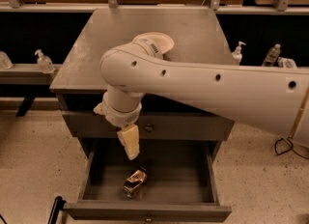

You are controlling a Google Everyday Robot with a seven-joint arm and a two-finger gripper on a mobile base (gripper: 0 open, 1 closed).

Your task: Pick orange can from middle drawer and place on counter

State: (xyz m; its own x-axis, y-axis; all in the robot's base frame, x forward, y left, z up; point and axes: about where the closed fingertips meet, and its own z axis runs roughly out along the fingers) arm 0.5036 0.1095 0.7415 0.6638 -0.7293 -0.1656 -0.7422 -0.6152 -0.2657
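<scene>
Just one camera, up high out front, tilted down at the table (193, 39) and open drawer (183, 179). Pretty close in; the tool (130, 148) hangs mid-frame above the drawer.

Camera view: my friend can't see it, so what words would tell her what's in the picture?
The robot's gripper hangs over the orange can, not touching it; the can lies in the open middle drawer. A white bowl sits on the grey counter above, partly behind the arm.
</scene>
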